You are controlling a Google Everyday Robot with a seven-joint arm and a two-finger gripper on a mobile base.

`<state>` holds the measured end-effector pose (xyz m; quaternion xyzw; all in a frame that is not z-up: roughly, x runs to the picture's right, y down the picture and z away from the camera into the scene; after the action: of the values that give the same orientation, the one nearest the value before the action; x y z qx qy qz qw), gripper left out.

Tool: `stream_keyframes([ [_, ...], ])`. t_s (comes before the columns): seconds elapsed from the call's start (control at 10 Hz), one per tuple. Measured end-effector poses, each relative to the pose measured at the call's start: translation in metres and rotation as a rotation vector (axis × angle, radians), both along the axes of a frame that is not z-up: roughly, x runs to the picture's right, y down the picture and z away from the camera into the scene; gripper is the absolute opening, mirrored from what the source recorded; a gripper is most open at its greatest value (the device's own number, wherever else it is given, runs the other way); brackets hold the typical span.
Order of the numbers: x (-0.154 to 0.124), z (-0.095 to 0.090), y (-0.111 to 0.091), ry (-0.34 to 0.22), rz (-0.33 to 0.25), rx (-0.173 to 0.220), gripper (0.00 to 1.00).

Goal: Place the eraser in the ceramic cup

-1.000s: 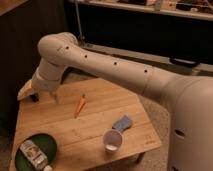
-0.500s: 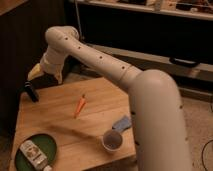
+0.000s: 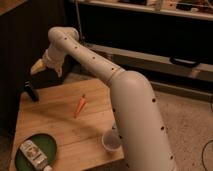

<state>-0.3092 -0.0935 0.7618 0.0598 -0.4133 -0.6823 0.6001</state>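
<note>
Cream tubular arm (image 3: 131,102) w/ dark dots, tan gripper (image 3: 38,67) upper left

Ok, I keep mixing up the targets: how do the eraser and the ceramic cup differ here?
The eraser is black and slim; the ceramic cup is pale and round. The eraser sits at the far left of the wooden table, the cup near its front right edge. The gripper hovers above the eraser, far from the cup, fingers open. Both rest on the table.
</note>
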Motion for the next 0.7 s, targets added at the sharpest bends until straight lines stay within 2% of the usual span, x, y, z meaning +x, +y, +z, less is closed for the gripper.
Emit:
stream_keyframes([
  [0.7, -0.0018, -0.0007, 0.0014, -0.002, -0.003, -0.001, 0.80],
])
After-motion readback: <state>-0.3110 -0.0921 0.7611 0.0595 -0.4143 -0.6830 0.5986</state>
